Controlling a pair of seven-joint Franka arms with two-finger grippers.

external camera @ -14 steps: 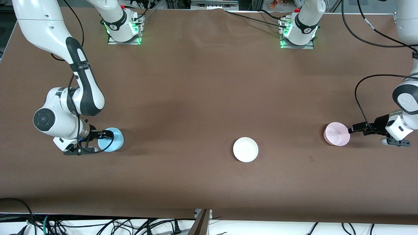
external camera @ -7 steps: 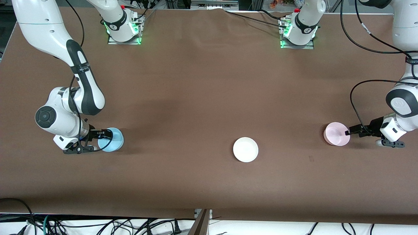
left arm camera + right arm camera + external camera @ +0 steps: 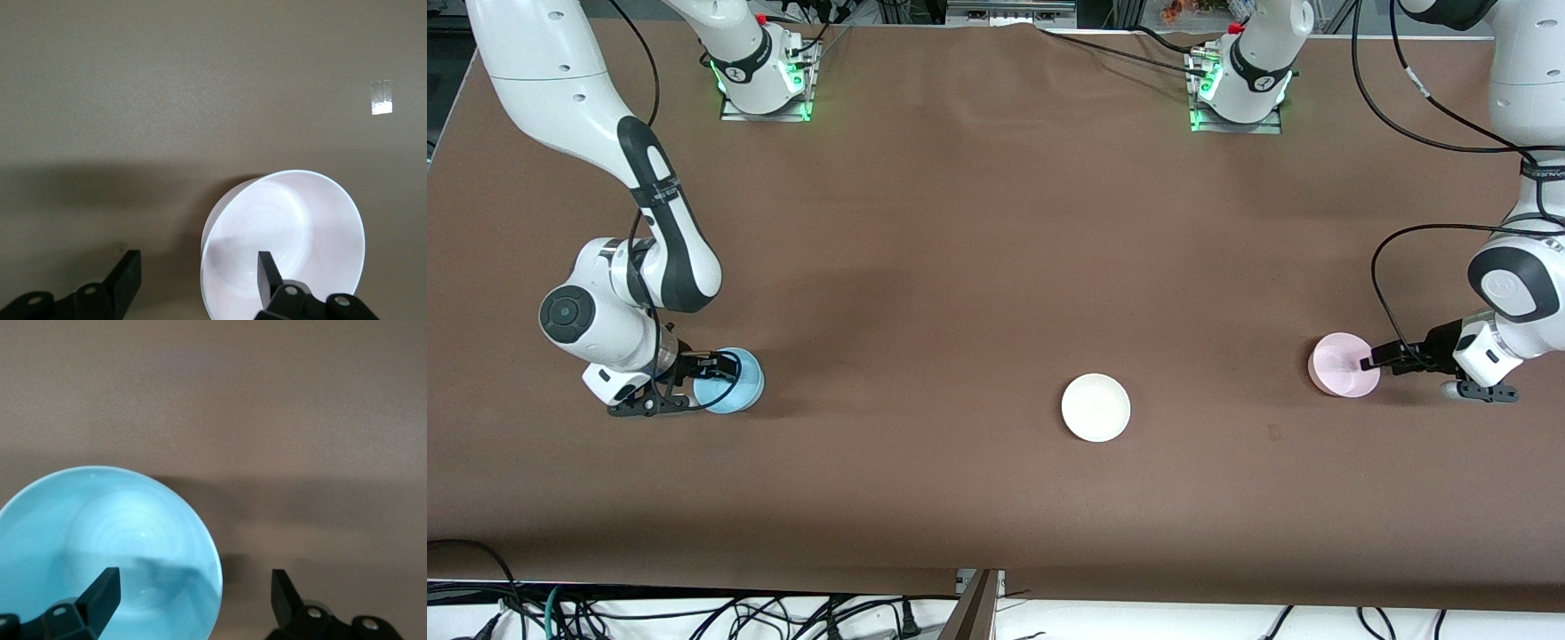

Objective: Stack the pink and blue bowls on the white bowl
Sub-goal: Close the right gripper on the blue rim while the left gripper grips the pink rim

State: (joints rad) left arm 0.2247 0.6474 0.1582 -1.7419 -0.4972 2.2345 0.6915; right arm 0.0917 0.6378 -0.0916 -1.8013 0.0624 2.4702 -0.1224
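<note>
Since a second ago both open-jawed grippers have been advanced to straddle rims: left gripper (image 3: 1368, 363) at pink bowl (image 3: 1339, 364), right gripper (image 3: 710, 366) at blue bowl (image 3: 734, 382), at 3 and 9 o'clock of white bowl (image 3: 1096, 407); grasps judged imminent.

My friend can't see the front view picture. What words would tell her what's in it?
Two robot arms reach for bowls on a brown table: the right gripper straddles the blue bowl's rim, the left gripper the pink bowl's, jaws open. A white bowl sits between them, nearer the camera.

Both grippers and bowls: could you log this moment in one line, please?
left gripper: open, straddling pink bowl rim | right gripper: open, straddling blue bowl rim | white bowl: bare
</note>
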